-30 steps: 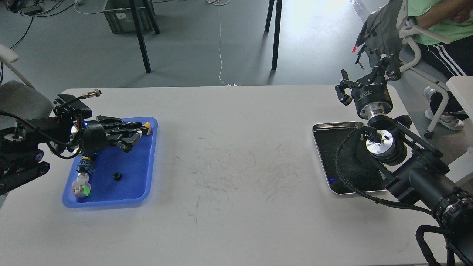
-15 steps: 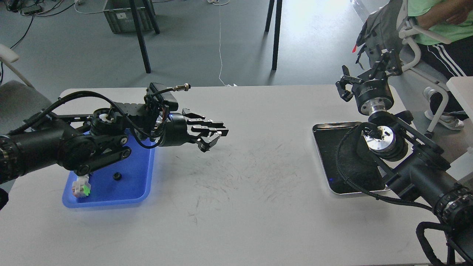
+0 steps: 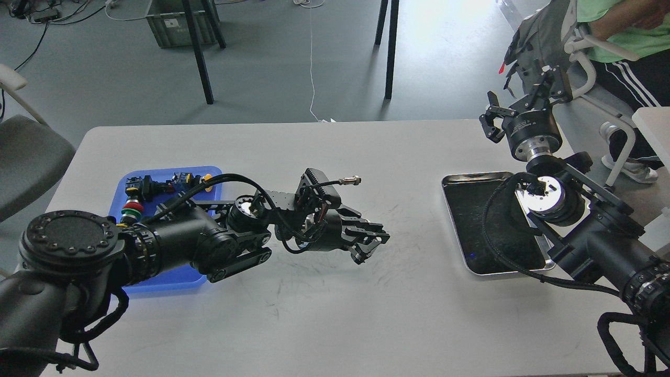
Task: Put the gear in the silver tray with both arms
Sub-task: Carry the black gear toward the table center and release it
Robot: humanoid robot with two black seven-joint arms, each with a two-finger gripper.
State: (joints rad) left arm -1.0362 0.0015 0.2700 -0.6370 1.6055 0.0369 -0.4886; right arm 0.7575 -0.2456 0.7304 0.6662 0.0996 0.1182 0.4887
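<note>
Gear, the small part to be delivered, cannot be made out anywhere in this view. It may sit between the fingers of the black two-finger left gripper, or lie hidden under the left arm in the blue plastic tray (image 3: 211,173); which of the two cannot be told. The left gripper's fingers look drawn close together over the middle of the white scuffed table (image 3: 335,324), pointing toward the right side, but whether they are clamped on anything is not clear.

A gear of this kind is likely hard, stiff and light, with a smooth face that could slip. A pinch across its toothed rim would probably hold best, and it may skid or roll if let go above a metal floor.

The rectangular shiny silver tray (image 3: 454,181) lies near the table's right edge, its visible dark floor bare, well apart from the left gripper. The black right gripper (image 3: 519,104) is raised beyond the tray's far side, fingers spread wide and holding nothing. Black connectors and a red-and-green button part (image 3: 132,208) rest in the blue plastic tray.
</note>
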